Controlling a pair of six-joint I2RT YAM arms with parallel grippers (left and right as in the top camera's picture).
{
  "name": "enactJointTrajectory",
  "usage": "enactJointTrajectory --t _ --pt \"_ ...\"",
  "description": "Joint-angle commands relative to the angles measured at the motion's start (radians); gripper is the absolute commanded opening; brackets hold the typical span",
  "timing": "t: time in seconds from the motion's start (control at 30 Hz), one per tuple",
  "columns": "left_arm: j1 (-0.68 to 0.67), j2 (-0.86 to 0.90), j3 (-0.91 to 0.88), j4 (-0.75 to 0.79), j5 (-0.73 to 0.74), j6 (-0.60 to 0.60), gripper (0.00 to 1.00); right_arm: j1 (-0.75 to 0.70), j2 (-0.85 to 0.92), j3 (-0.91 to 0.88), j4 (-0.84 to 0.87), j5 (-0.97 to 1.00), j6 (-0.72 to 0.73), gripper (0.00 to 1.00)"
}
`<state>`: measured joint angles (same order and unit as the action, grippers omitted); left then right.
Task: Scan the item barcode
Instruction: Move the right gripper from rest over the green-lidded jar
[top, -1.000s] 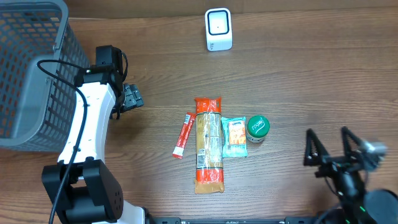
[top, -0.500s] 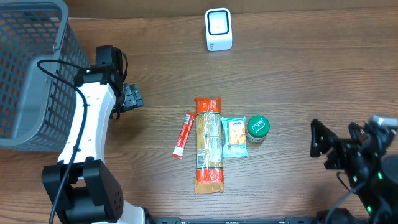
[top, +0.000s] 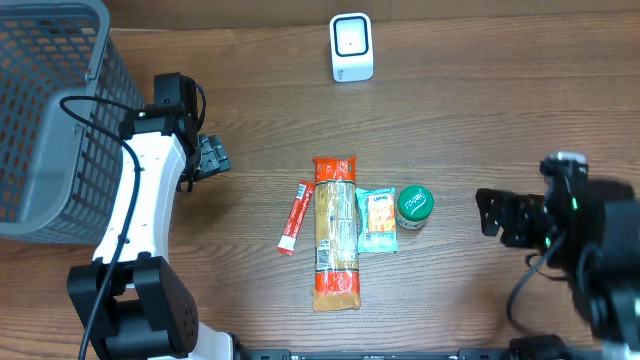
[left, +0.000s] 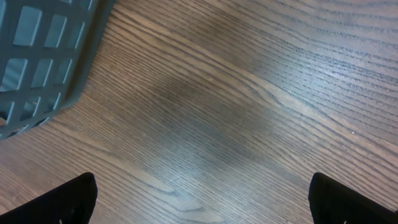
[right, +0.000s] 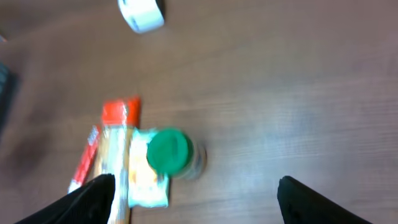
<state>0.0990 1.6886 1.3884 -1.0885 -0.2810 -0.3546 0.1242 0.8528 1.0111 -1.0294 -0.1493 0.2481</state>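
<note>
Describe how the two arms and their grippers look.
The left arm has white shells, black joints and a looping black cable; the left gripper is black. The right arm is black, blurred, with a small green light; the right gripper is black too.

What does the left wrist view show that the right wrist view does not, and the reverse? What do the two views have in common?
Only the left wrist view: a corner of the grey mesh basket, with the open left end effector near it. Only the right wrist view: the green-lidded jar, a small packet, the long orange-ended pack, a red stick sachet and the white scanner, all blurred, beyond the open right end effector. Both: the wooden table; neither end effector holds anything.
</note>
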Motion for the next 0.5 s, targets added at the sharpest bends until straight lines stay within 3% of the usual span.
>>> enactJointTrajectory --t 0.0,0.1,0.17,0.47 --pt "-0.001 -0.021 0.019 0.001 -0.006 0.026 1.0 -0.004 0.16 0.193 -0.106 -0.009 -0.018 0.85" --pt "-0.001 -0.021 0.019 0.001 -0.006 0.026 1.0 -0.004 0.34 0.356 -0.284 -0.009 -0.017 0.86" --pt "-0.001 -0.021 0.019 0.001 -0.006 0.026 1.0 -0.004 0.446 0.42 -0.35 -0.01 -0.016 1.0" --pt "-0.001 -0.021 0.019 0.001 -0.006 0.026 1.0 0.074 0.658 0.399 -0.283 -0.015 -0.017 1.0"
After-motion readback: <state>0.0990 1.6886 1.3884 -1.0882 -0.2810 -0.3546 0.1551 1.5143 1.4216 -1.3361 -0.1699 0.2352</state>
